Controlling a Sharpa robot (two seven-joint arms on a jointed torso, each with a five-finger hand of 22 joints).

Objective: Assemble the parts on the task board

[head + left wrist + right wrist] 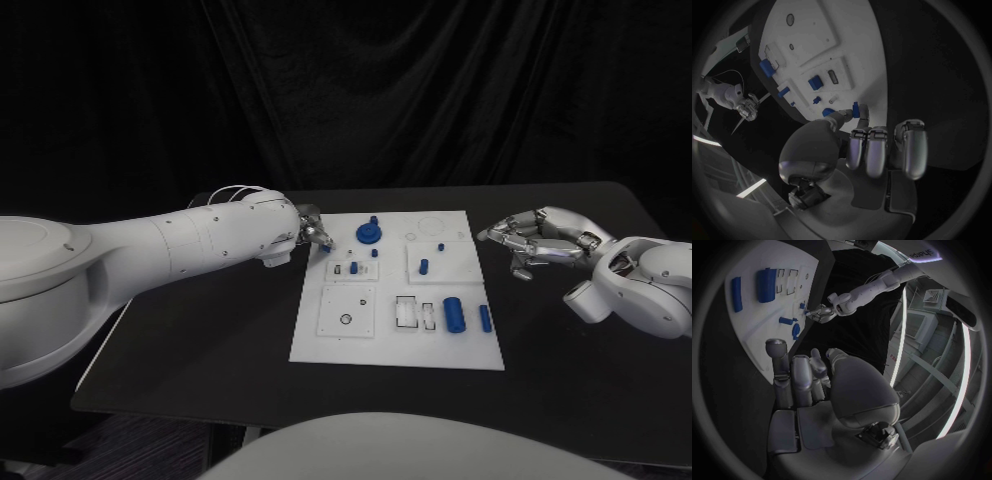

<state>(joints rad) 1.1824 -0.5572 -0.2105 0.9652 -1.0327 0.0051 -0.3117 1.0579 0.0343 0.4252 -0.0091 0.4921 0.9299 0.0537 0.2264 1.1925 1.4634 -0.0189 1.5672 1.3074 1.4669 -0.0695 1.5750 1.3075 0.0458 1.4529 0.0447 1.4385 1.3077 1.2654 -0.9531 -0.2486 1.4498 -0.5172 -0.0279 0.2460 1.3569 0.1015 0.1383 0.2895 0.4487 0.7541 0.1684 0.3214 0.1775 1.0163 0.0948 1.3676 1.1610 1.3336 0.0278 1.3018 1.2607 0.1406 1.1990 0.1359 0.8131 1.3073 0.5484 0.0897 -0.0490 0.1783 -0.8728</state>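
- The task board [387, 345] lies in the middle of the black table [188, 340].
- The other blue parts [453, 313] sit on the board, the round one [369, 233] near its far left corner.
- The left hand [313, 234] is at the board's far left corner; fingers [873, 150] curled, and it holds a small blue part.
- The right hand [541, 240] hovers right of the board, apart from it, fingers curled in and holding nothing.
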